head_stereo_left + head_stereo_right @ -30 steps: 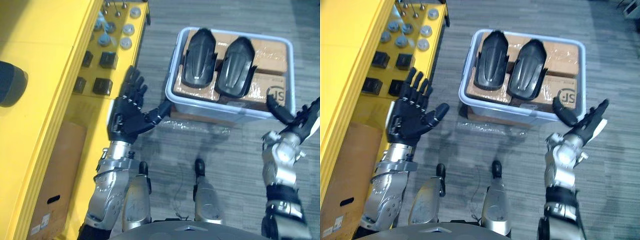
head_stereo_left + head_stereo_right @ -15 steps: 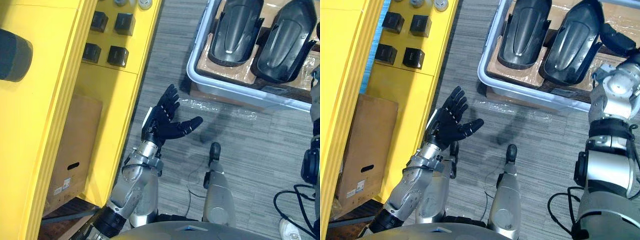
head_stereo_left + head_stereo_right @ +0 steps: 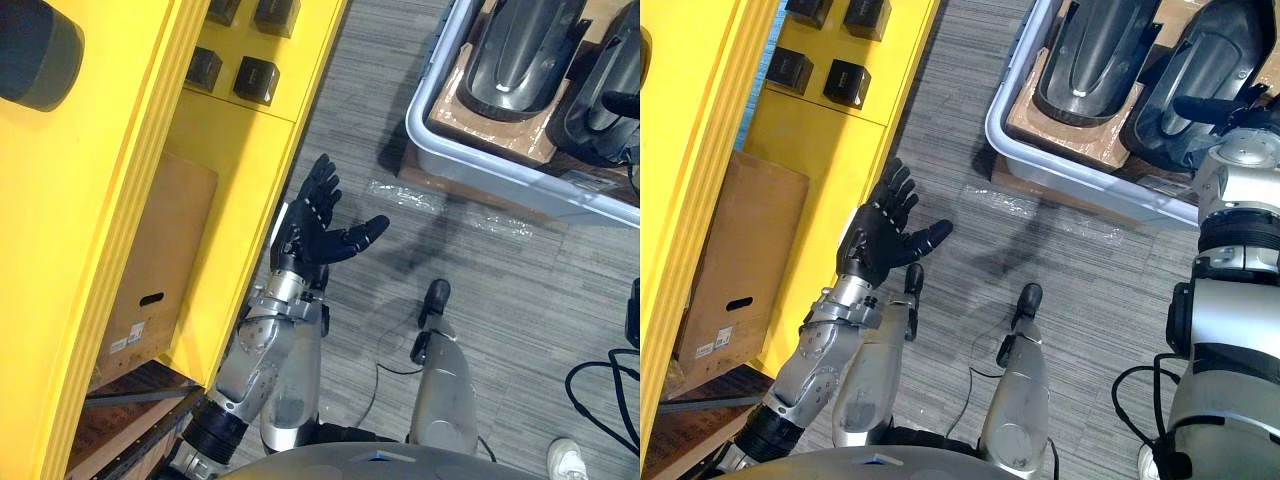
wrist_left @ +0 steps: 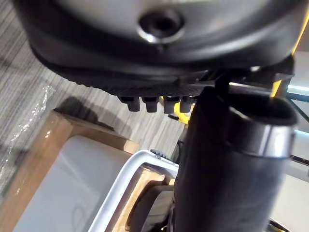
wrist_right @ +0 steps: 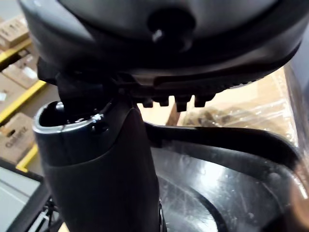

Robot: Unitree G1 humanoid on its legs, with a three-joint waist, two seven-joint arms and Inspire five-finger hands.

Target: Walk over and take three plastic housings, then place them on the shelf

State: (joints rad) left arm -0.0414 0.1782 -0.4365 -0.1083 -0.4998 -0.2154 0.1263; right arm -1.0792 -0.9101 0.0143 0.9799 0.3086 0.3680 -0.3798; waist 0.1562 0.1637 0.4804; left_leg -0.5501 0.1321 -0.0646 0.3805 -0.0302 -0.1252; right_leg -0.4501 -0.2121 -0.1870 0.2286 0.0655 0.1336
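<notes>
Left eye view looked down on the left robot hand (image 3: 315, 228), held palm inward above the grey floor (image 3: 520, 300) just beside the yellow shelf (image 3: 235, 175). Its fingers were spread straight, its thumb stuck out sideways, and it held nothing.

Two black plastic housings lay side by side in a pale bin (image 3: 1080, 165) on the floor, well apart from the shelf. Each rested hollow side down on brown cartons packed inside the bin. The left housing (image 3: 1090, 55) lay untouched. The right robot hand (image 3: 1238, 105) had reached over the bin's rim and hung at the near end of the right housing (image 3: 1185, 85), with its thumb pointing across the shell. In the right wrist view the fingers (image 5: 175, 100) ran straight out above the glossy shell (image 5: 217, 193), not curled round it. Whether they touched it could not be told.

On the shelf's lower level sat small black boxes (image 3: 255, 80). A dark rounded object (image 3: 35, 50) rested on its top level, too cropped to identify. A cardboard box (image 3: 150, 270) stood beneath the shelf, and a strip of clear film (image 3: 450, 210) lay on the floor before the bin. The left wrist view caught the bin's white corner (image 4: 128, 176) past the thumb (image 4: 227, 179).
</notes>
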